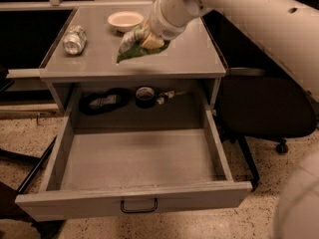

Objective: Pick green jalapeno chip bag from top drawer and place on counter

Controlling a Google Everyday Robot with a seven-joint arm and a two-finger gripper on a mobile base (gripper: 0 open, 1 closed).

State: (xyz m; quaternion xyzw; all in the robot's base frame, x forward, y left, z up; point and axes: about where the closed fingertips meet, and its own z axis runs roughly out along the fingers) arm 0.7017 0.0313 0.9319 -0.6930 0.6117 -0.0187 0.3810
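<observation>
The green jalapeno chip bag is a crumpled green-and-white packet held over the counter, near its middle, just in front of the bowl. My gripper is shut on the bag's upper end, and the white arm reaches in from the upper right. The bag's lower tip hangs close to the counter surface; I cannot tell whether it touches. The top drawer is pulled fully out below the counter, and its tray holds a few things at the back. Its dark handle is on the front panel.
A white bowl stands at the counter's back. A silvery can lies on its side at the left. The back of the drawer holds a dark strap, a tape roll and small items. An office chair stands to the right.
</observation>
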